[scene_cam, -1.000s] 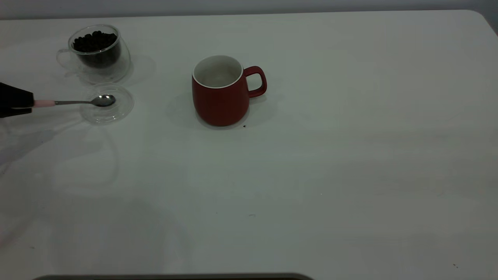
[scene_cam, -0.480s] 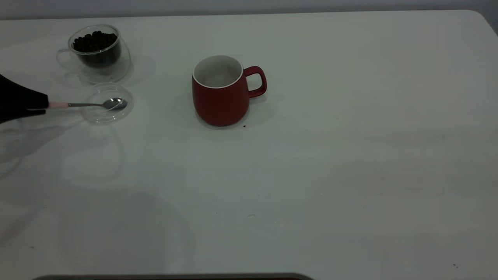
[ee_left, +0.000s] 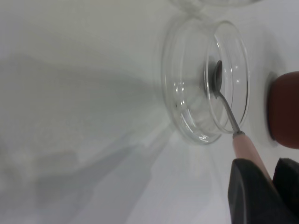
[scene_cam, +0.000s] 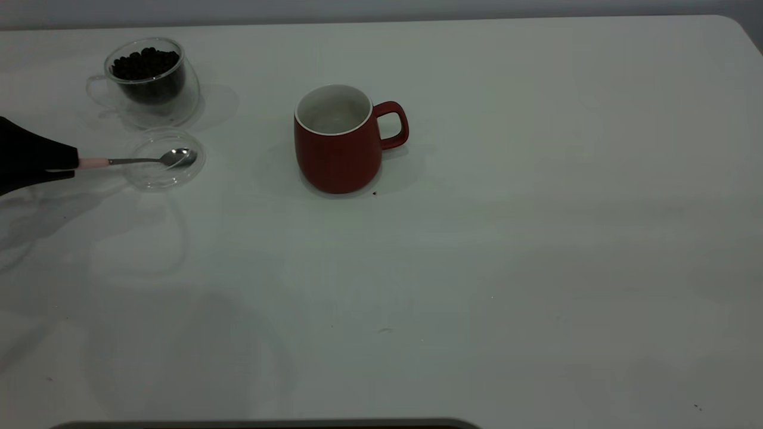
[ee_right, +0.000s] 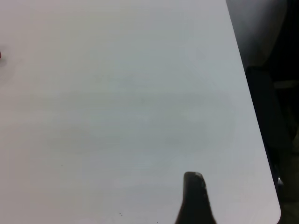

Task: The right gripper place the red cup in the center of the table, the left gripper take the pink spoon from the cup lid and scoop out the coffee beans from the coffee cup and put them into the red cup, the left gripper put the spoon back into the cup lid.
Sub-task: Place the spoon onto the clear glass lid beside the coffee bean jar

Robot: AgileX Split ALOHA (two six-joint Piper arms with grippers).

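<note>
The pink spoon lies nearly level with its metal bowl over the far side of the cup lid, its pale handle pinched between the closed fingers of the left gripper at the table's left edge; the wrist view shows the bowl low inside the lid's raised rim, though whether it touches the glass cannot be told. The lid serves as the spoon's rest, just in front of the coffee cup, whose heap of coffee beans sits within short reach for scooping. The red cup stands upright near the middle of the table, handle toward the right, its white inside apparently empty, well apart from the lid. The right gripper hangs near the table's right edge, idle; only one finger shows, so its state cannot be told.
</note>
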